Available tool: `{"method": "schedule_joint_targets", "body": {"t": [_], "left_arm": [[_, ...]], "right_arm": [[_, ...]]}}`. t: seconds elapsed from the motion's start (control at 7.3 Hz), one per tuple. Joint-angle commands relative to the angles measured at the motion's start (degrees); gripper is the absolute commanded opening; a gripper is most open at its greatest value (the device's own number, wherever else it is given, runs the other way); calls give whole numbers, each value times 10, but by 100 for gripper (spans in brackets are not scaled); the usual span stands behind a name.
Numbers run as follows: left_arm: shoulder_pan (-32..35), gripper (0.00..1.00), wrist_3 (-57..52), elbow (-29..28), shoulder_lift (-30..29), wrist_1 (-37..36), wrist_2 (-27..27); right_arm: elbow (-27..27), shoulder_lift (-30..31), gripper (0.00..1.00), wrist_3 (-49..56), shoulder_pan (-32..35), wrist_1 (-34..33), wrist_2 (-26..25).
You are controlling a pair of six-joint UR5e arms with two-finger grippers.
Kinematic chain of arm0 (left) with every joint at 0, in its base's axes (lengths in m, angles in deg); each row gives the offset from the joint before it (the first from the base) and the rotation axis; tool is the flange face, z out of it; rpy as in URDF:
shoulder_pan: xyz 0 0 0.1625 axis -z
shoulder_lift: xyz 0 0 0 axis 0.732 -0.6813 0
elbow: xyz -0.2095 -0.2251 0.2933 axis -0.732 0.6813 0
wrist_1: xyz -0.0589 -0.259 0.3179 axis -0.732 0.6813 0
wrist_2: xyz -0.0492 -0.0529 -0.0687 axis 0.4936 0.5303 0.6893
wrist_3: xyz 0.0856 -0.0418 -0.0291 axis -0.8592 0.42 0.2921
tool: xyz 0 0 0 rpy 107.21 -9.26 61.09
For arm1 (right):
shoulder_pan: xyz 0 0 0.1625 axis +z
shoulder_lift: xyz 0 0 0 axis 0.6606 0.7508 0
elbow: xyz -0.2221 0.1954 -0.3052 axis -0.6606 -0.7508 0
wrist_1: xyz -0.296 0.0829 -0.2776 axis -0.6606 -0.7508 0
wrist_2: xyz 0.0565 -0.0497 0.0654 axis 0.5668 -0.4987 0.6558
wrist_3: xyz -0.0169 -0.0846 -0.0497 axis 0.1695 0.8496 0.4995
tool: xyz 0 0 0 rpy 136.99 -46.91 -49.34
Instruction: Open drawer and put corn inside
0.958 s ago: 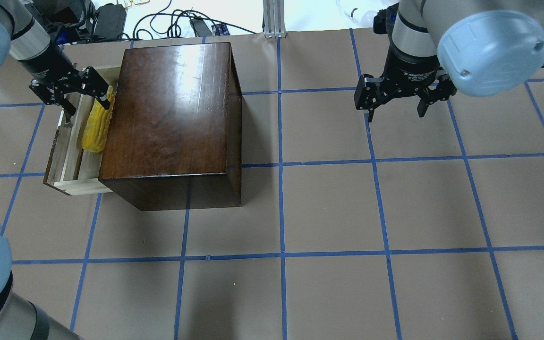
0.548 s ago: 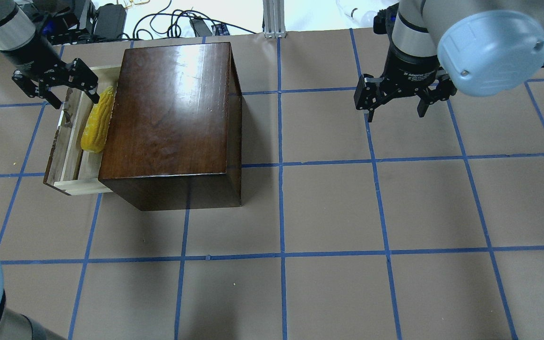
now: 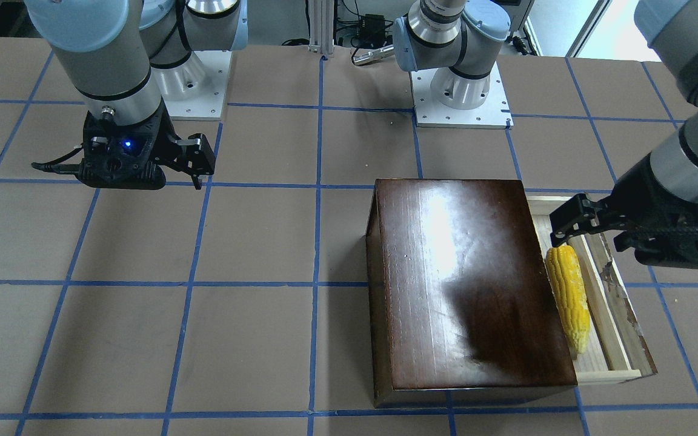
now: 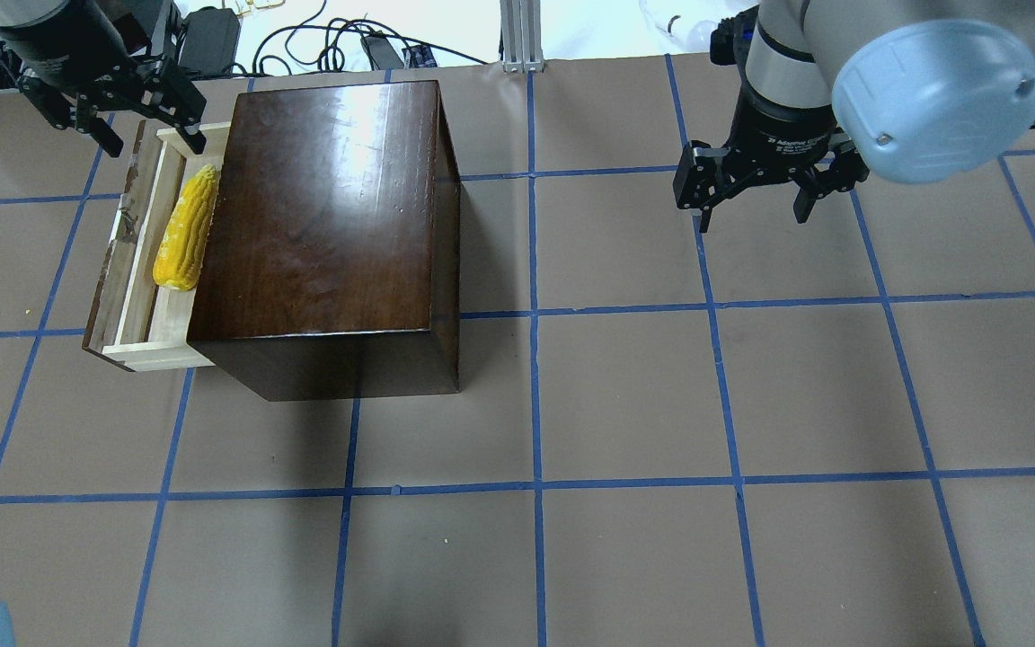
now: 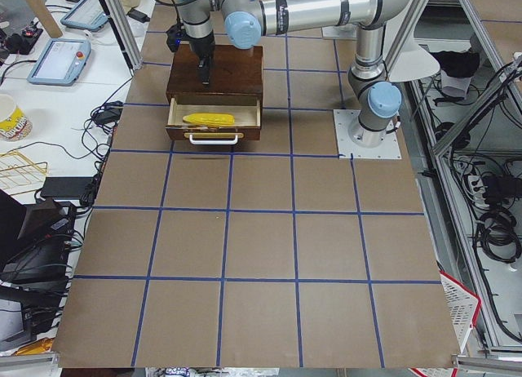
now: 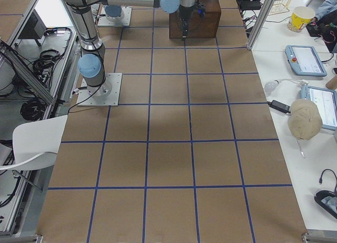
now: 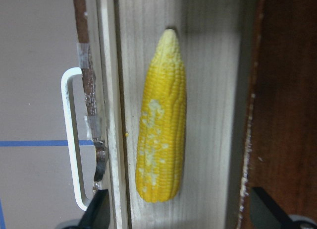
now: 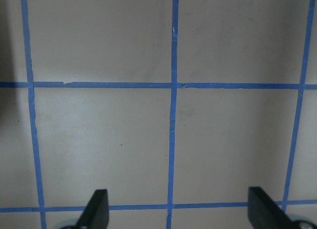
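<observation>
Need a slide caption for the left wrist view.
Corn lies in the open drawer; left tool open, not touching it.

My table (image 4: pixel 625 404): brown paper w/ blue tape grid. Dark-brown box (image 4: pixel 329 216) stands on it approx 10 o'clock from centre, overhead view. In front-facing view, my left base plate (image 3: pixel 461 97) & right base plate (image 3: pixel 194 91) sit toward 12 o'clock.

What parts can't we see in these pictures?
Drawer: its back part is hidden under the box, overhead view.
Corn: its underside lies face down in every view.
Handle: its lower end is hidden behind a finger of the left tool, left wrist view.
Right tool: right wrist view shows only two fingertips; the bottom edge cuts off the rest.
</observation>
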Motion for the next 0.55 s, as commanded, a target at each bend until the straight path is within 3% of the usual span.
{"method": "schedule_joint_targets", "body": {"t": [0.0,0.41], "left_arm": [[64,100,34,7,5,4,5],[126,100,60,21,14,-1,0]], "right_arm": [[0,0,100,1,0,0,0],[0,0,100,0,0,0,0]]}}
